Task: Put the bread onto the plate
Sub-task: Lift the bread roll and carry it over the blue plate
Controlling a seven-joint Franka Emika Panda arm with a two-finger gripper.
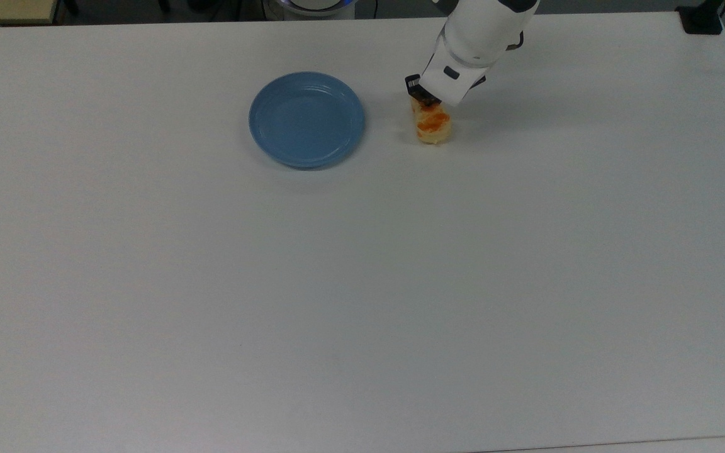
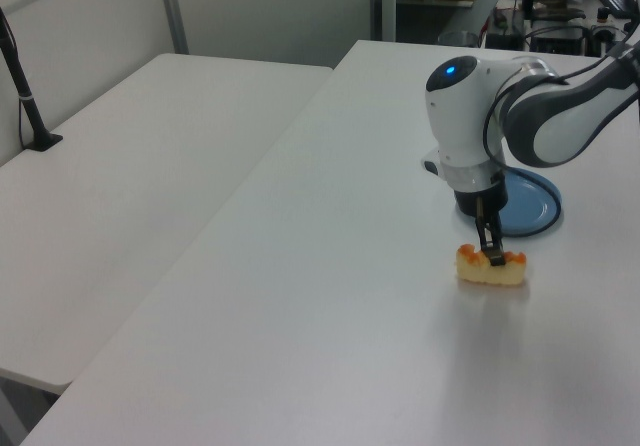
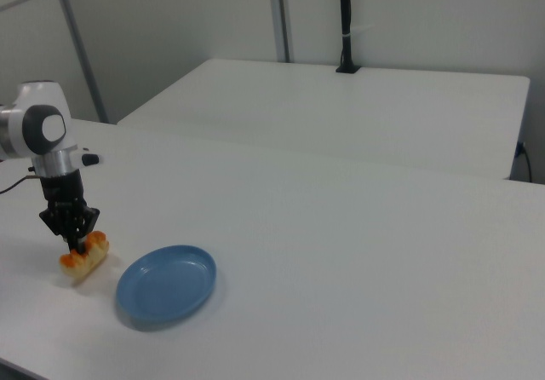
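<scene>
The white table (image 1: 362, 283) takes up most of the top view, and its near edge is cut off at the bottom of that view. In the left view a second white table (image 2: 140, 166) stands beside it; in the right view this second table (image 3: 341, 107) lies behind, with a dark pole (image 3: 347, 22) rising from its far edge.

The Franka arm (image 2: 560, 116) reaches in from the left view's right, its upper links cut off by the frame. In the top view its white wrist (image 1: 472, 38) hides most of the gripper, leaving a dark corner showing at the bread's far end.

The blue plate (image 1: 306, 119) sits bare on the table, to the top view's left of the bread and apart from it. In the left view the arm covers part of the plate (image 2: 535, 206).

The bread (image 1: 432, 126) is held in the gripper, just off the table, not on the plate, with orange patches on top. Its far end is hidden under the wrist in the top view.

The gripper (image 2: 492, 257) points straight down at the bread's (image 2: 490, 266) top. In the right view the gripper (image 3: 77, 244) meets the middle of the bread (image 3: 83, 256). The fingers are drawn together around the bread, though the contact itself is hard to make out.
</scene>
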